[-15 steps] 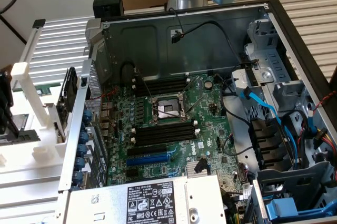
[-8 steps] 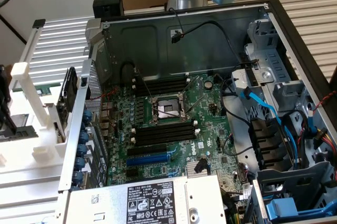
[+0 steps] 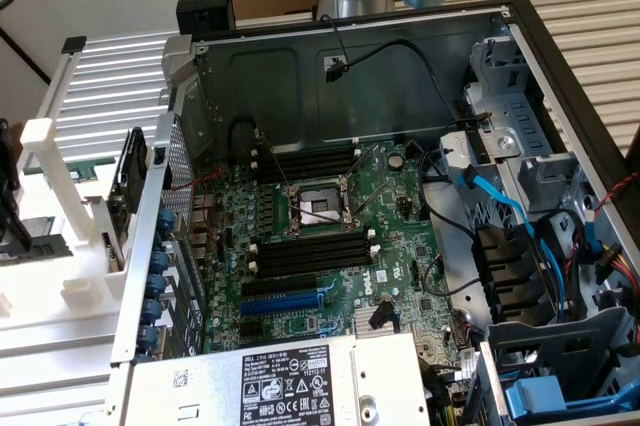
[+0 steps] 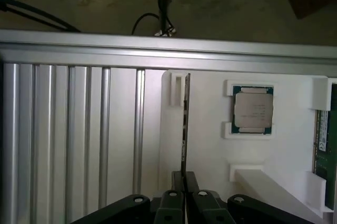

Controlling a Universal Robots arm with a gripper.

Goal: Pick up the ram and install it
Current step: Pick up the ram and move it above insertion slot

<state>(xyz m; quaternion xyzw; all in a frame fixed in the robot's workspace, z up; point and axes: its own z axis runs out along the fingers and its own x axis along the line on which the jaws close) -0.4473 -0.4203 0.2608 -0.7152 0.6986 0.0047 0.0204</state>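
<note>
In the wrist view the ram (image 4: 185,124) appears edge-on as a thin dark stick standing upright over the white fixture (image 4: 210,145). Its far end reaches a small white slotted holder (image 4: 178,88). My gripper (image 4: 185,177) is shut on the ram's near end, with the two black fingers (image 4: 191,179) pressed against either side. I cannot tell whether the ram still rests in the holder. In the exterior view the open computer case shows the motherboard (image 3: 330,236) with two banks of long black memory slots (image 3: 305,161) (image 3: 310,251).
A processor chip (image 4: 253,110) sits in a square nest on the white fixture beside the ram. Another green stick (image 4: 326,145) lies at the fixture's edge. The ribbed aluminium table (image 4: 68,134) lies alongside. Cables, a blue slot (image 3: 290,298) and the power supply (image 3: 290,386) crowd the case.
</note>
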